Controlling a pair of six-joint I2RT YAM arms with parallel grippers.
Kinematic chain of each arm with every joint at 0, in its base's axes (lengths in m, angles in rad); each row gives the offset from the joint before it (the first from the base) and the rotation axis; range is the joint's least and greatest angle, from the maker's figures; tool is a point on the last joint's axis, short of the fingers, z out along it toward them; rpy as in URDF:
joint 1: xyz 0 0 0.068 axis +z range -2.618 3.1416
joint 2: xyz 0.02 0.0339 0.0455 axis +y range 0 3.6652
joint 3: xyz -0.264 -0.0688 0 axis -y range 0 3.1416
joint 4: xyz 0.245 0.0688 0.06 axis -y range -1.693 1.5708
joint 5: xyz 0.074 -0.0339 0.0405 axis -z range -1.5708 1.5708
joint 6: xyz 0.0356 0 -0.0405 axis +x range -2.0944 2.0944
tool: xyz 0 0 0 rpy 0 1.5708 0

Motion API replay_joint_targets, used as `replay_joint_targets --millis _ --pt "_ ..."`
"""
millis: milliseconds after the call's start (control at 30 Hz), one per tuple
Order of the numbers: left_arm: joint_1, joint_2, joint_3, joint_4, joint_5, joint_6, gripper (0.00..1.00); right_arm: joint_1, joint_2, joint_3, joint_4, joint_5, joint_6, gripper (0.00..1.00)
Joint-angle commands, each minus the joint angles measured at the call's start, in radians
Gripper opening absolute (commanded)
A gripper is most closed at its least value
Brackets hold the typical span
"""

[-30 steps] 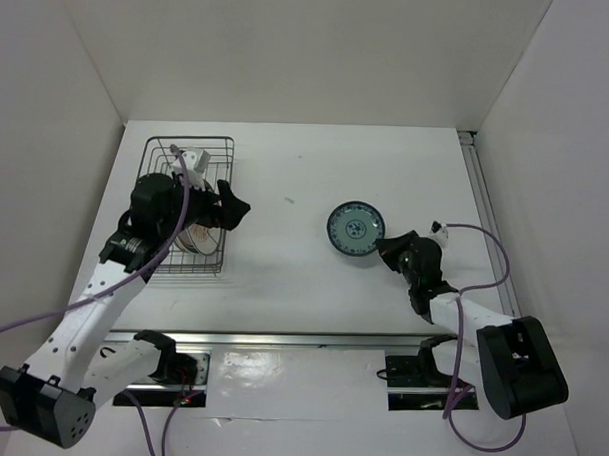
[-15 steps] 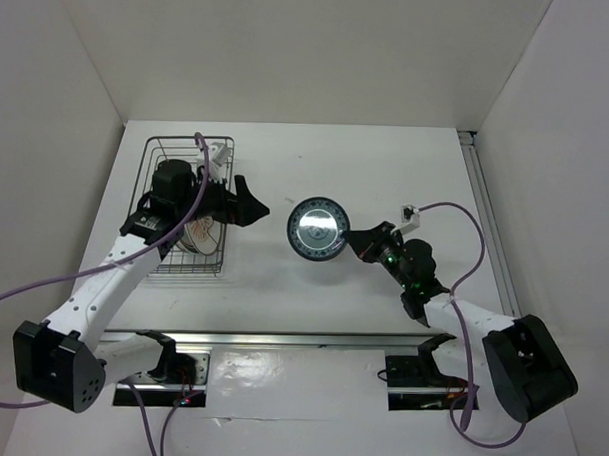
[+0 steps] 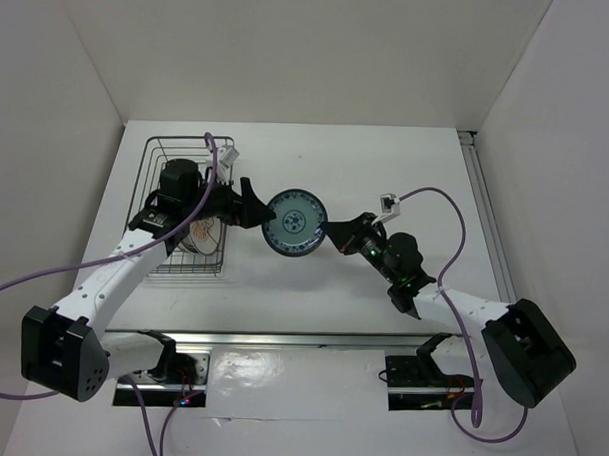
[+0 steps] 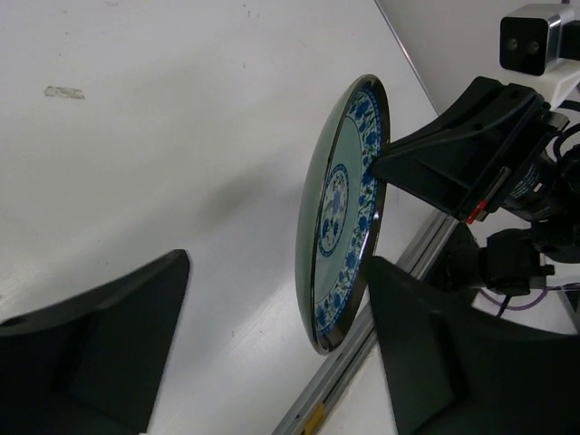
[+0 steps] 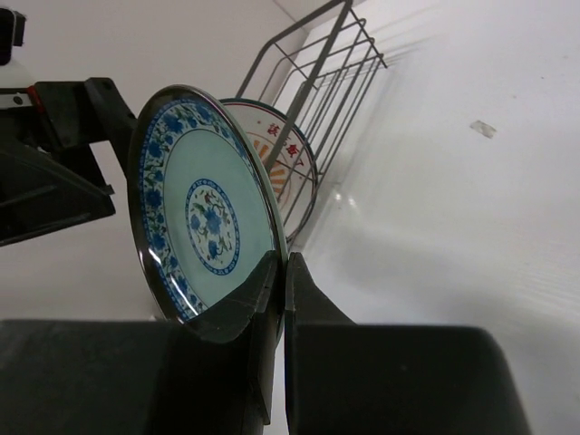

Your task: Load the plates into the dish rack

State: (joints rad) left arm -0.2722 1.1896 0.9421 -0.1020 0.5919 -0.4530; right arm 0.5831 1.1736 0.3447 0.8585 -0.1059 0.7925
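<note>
Top external: my right pincer (image 3: 329,232) clenches the teal-patterned plate (image 3: 293,224) by the rim, facing my released, wide-open left pincer (image 3: 257,207), likely for handover toward the left dish rack (image 3: 173,138).

White table (image 3: 387,161) enclosed by plain white walls (image 3: 291,47).

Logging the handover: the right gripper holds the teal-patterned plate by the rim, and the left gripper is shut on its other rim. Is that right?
No: the left gripper is open, jaws wide apart, as the left wrist view shows. The right gripper does hold the teal-patterned plate by the rim.
</note>
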Motion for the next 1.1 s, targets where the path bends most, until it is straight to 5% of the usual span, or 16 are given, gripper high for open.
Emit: replay_joint_targets --millis 0,67,267,433,500,533,567,600,867,1067 --pt "-0.005 -0.001 -0.006 0.061 0.048 -0.012 0.93 0.018 0.015 0.059 0.138 0.021 -0.013 0.00" --pt "-0.005 -0.001 -0.006 0.061 0.048 -0.001 0.76 0.027 0.024 0.069 0.139 0.021 -0.004 0.00" --pt "-0.005 0.010 -0.006 0.061 0.048 -0.001 0.50 0.055 0.024 0.070 0.174 0.021 0.005 0.00" --pt "-0.005 0.019 0.003 0.061 0.057 -0.001 0.00 0.075 0.044 0.060 0.235 0.032 0.034 0.00" --pt "-0.005 0.019 0.003 0.052 0.048 0.008 0.00 0.086 0.055 0.069 0.235 0.032 0.044 0.02" --pt "-0.005 -0.008 0.014 0.035 0.008 0.017 0.00 0.096 0.064 0.079 0.217 0.032 0.044 0.51" --pt "-0.005 -0.008 0.024 0.021 0.008 0.026 0.00 0.110 0.064 0.079 0.206 0.047 0.028 0.52" --pt "-0.005 -0.056 0.024 0.004 -0.063 0.037 0.00 0.110 0.064 0.079 0.188 0.057 0.019 1.00" --pt "-0.005 -0.448 0.145 -0.185 -0.654 0.146 0.00 0.100 -0.034 0.125 -0.180 0.137 -0.124 1.00" --pt "-0.005 -0.564 0.215 -0.234 -1.178 0.295 0.00 0.051 -0.043 0.097 -0.227 0.063 -0.142 1.00"
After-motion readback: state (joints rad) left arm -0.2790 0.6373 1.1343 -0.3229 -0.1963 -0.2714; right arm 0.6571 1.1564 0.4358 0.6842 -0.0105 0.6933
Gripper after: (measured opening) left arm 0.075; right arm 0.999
